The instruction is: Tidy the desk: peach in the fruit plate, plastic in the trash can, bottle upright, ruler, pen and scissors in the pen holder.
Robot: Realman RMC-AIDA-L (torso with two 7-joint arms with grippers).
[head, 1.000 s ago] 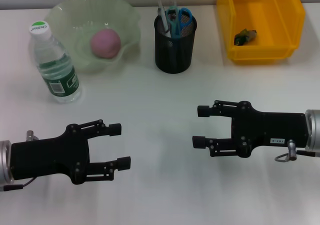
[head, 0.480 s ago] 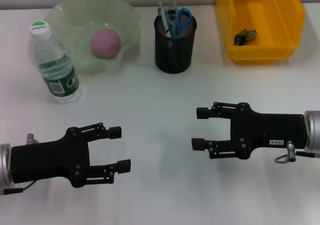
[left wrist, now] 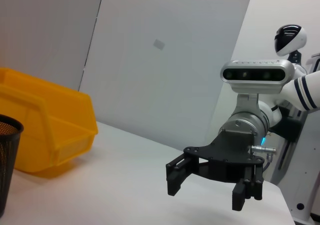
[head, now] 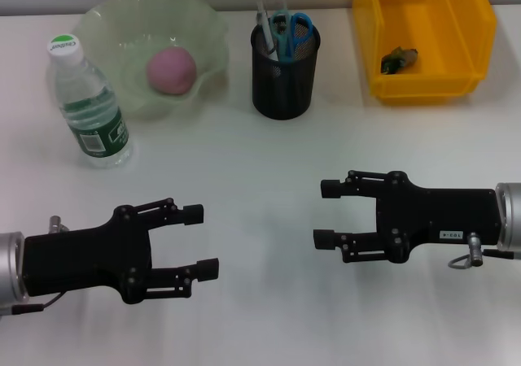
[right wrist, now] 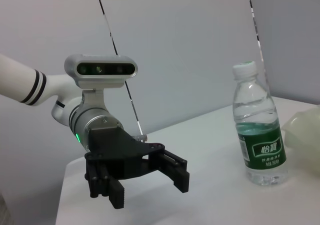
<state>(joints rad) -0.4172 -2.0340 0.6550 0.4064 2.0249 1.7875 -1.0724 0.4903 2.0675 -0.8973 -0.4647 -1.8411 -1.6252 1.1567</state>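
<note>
Change vs. prior frames: left gripper [head: 203,241] and right gripper [head: 324,214] have each shifted slightly lower in head view, toward the robot; no object moved. Both grippers wide open, holding nothing, hovering over bare surface [head: 260,163], well apart.

Task status (judged): complete, arms prob. retracting.
- Peach [head: 172,69] in plate [head: 207,24].
- Bottle [head: 88,106] upright, just beside plate.
- Scissors [head: 298,29], pen/ruler in holder [head: 284,81].
- Plastic scrap [head: 399,57] in yellow bin [head: 423,85].

Obstructions: none btw. grippers and objects. All items sit at far side of surface, clear of both arms.
</note>
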